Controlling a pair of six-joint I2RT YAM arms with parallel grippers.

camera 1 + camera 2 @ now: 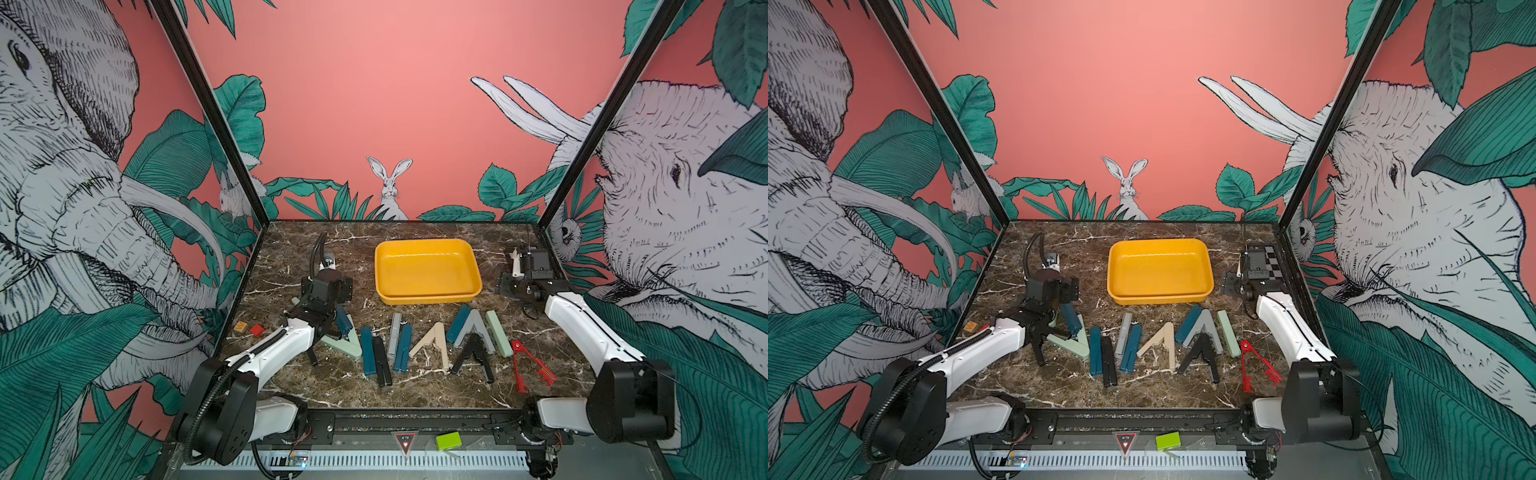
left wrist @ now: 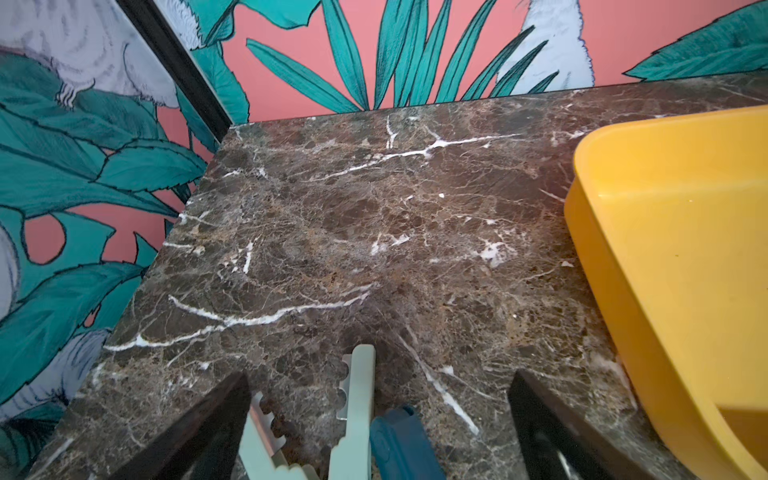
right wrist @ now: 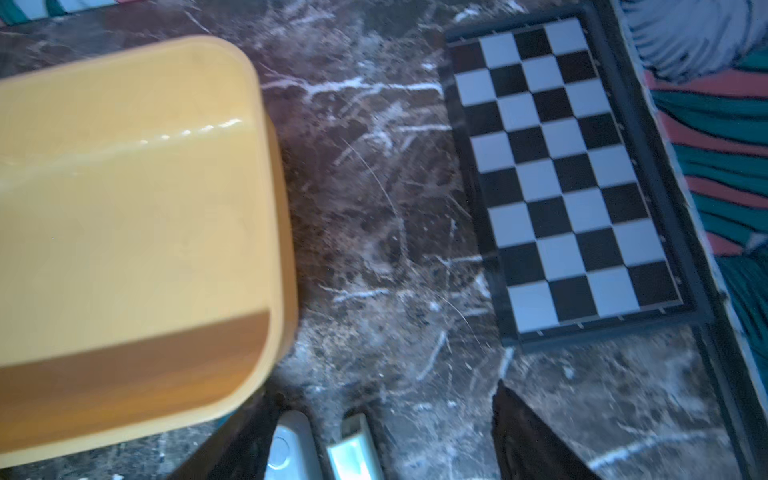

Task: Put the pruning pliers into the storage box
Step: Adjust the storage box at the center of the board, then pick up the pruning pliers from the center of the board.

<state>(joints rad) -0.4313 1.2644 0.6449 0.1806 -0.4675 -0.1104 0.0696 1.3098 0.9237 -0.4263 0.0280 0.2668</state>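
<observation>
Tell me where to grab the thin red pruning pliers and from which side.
Probably its right-hand arm, midway, from straight above, jaws across it: the red pruning pliers lie flat, splayed in a V, and the straight mint pliers crowd the hinge end.

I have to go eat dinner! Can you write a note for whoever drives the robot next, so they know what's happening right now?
Left gripper: open, well above the table, with the mint pliers lying below its fingers; nothing gripped.
Right gripper: open and empty, by the near right corner of the storage box.
Box: empty, at the back middle of the table.
Pruning pliers: all in a row on the table in front of the box, with the red pair at the right end.
Done: none in the box yet.
Left: every pair; the mint one looks like the likely first pick.
</observation>
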